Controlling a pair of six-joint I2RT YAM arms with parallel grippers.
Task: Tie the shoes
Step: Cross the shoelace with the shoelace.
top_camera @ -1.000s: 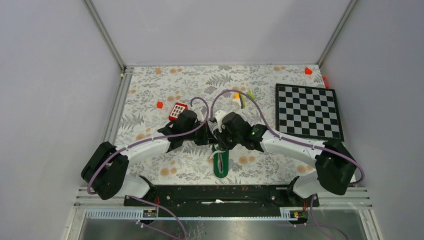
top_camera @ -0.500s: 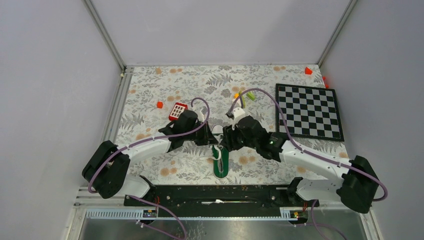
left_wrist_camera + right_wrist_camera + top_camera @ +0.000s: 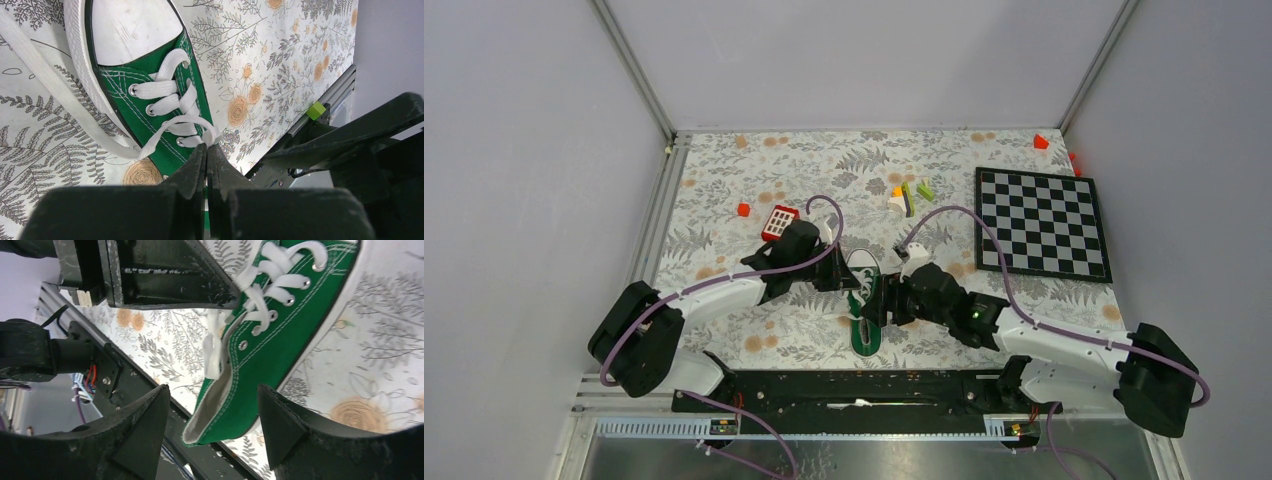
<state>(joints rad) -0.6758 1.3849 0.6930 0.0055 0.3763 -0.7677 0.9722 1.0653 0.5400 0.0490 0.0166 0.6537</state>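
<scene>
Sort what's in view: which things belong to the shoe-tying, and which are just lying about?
Job: green sneaker, white lace, left pincer shut on that lace, right pincer open.
Lying about: red-and-white keypad block, checkerboard, small coloured blocks, red cube.

Green canvas sneaker — white woven laces, matt rubber toe cap.

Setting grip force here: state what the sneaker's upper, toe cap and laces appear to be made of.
The upper: green woven canvas, matte, white-stitched, with shiny metal-looking eyelets. The toe cap: smooth white rubber by its look, faintly scuffed. The laces: flat white woven fabric, likely cotton or polyester, soft and limp.
</scene>
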